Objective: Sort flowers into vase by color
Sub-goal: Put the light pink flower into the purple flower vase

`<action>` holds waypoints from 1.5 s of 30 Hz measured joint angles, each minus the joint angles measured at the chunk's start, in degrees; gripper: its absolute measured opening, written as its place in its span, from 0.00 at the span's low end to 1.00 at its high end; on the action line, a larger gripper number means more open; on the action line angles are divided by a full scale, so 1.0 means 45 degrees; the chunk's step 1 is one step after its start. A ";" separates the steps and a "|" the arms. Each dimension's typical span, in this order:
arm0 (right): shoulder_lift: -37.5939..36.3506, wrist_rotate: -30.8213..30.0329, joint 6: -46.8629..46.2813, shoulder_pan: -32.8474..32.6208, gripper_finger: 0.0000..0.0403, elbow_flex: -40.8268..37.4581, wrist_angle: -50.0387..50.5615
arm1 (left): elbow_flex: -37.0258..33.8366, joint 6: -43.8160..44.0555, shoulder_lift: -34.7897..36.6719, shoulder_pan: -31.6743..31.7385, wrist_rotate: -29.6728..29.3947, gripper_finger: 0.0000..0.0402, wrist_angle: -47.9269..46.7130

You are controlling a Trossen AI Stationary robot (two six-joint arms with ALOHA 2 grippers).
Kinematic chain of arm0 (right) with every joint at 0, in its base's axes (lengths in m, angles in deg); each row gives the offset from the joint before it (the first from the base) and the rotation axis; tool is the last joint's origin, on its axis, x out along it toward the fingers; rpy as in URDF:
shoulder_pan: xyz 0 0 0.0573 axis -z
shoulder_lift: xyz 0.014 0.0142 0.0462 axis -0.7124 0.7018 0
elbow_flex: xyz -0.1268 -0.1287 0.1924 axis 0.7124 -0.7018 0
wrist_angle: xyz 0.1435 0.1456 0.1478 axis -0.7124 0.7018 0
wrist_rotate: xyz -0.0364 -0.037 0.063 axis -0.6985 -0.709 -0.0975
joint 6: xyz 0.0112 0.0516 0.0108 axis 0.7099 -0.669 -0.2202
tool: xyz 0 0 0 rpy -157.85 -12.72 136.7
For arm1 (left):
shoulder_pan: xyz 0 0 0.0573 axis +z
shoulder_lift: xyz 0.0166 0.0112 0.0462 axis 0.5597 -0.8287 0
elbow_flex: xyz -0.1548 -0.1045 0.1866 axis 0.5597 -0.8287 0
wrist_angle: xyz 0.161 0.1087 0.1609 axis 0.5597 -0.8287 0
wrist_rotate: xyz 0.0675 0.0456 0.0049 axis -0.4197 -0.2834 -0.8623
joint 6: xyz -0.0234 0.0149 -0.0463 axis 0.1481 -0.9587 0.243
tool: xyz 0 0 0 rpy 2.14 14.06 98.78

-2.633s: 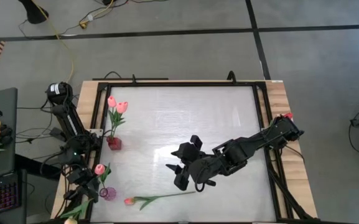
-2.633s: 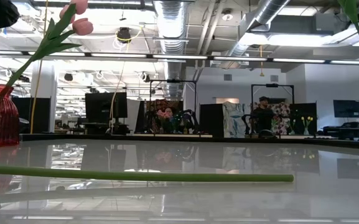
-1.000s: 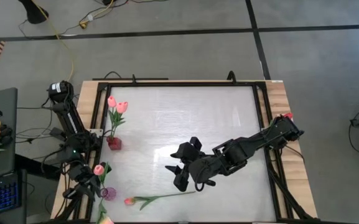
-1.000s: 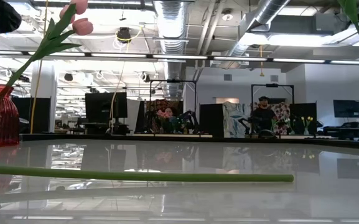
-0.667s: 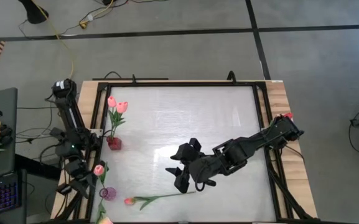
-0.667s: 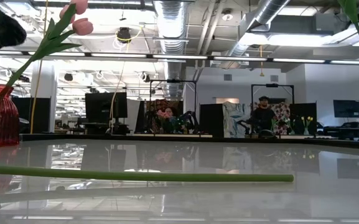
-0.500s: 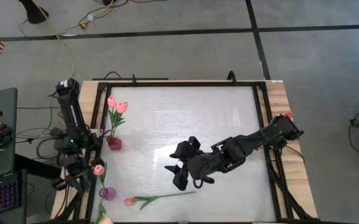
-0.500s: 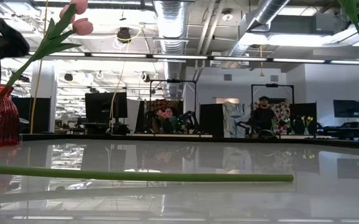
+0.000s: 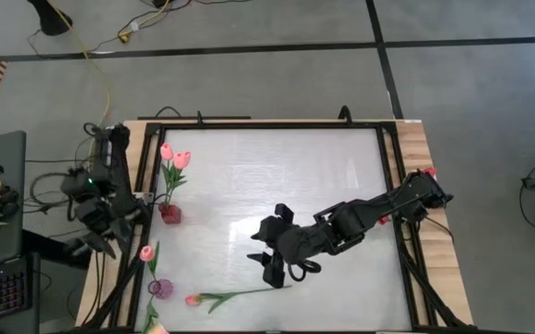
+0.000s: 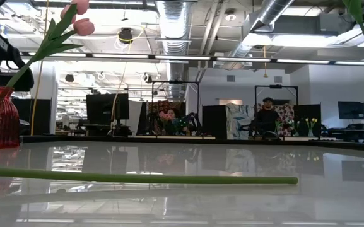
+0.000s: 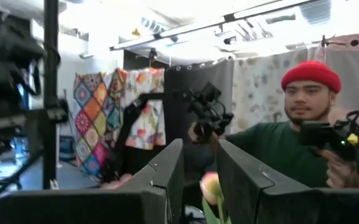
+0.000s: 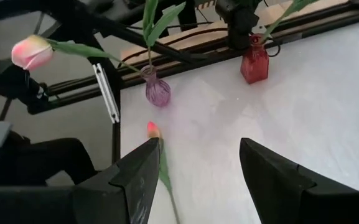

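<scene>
The right gripper (image 9: 269, 261) is hovering with its fingers spread apart over the worktop (image 9: 276, 176), a tulip (image 9: 235, 296) lying just ahead of it. The left gripper (image 9: 91, 243) is hanging off the worktop's edge; whether its fingers are parted, I cannot tell.

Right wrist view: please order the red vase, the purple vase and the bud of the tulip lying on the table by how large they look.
1. red vase, standing about as far off as the purple one.
2. purple vase, only slightly smaller.
3. lying tulip's bud, clearly the smallest.
</scene>
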 joint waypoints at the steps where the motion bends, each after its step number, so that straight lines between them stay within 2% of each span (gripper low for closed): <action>1: 0.0000 0.0052 0.0150 0.0056 0.62 -0.0001 0.0000 | 0.0303 -0.0163 0.0136 0.0000 -0.0034 0.20 -0.0375; 5: 0.0464 0.0217 0.0916 0.0422 0.62 0.0022 -0.0180 | 0.1193 -0.0655 0.0436 0.0000 -0.0414 0.20 -0.1442; 11: 0.2239 0.2583 0.1635 0.0784 0.62 -0.0015 -0.1349 | 0.1260 -0.0737 0.0503 0.0000 -0.1072 0.20 -0.1860; 13: 0.2631 0.2926 0.1726 0.0843 0.62 -0.0015 -0.1485 | 0.1253 -0.0518 0.0503 0.0000 -0.1141 0.20 -0.2073; 22: 0.3519 0.3039 0.1617 0.0933 0.62 0.0005 -0.1490 | 0.1248 -0.0161 0.0493 0.0000 -0.1193 0.20 -0.2443; 30: 0.2938 0.3002 0.1384 0.0940 0.62 0.0010 -0.0613 | 0.1243 -0.0044 0.0493 0.0000 -0.1232 0.20 -0.2654; 33: 0.2081 0.2194 0.0696 0.0640 0.62 0.0024 0.0483 | 0.1243 0.0138 0.0493 -0.0004 -0.1227 0.20 -0.2743; 35: 0.1586 0.1132 0.0338 0.0136 0.62 0.0029 0.1120 | 0.1243 0.0254 0.0493 0.0000 -0.1203 0.20 -0.2846; 40: 0.0933 -0.0991 -0.0687 -0.1770 0.62 0.0029 0.1329 | 0.1229 0.0303 0.0488 -0.0005 -0.1215 0.20 -0.3141; 45: 0.1035 -0.1711 -0.2477 -0.3629 0.62 0.0030 0.0703 | 0.1229 0.0170 0.0488 0.0000 -0.1414 0.20 -0.3162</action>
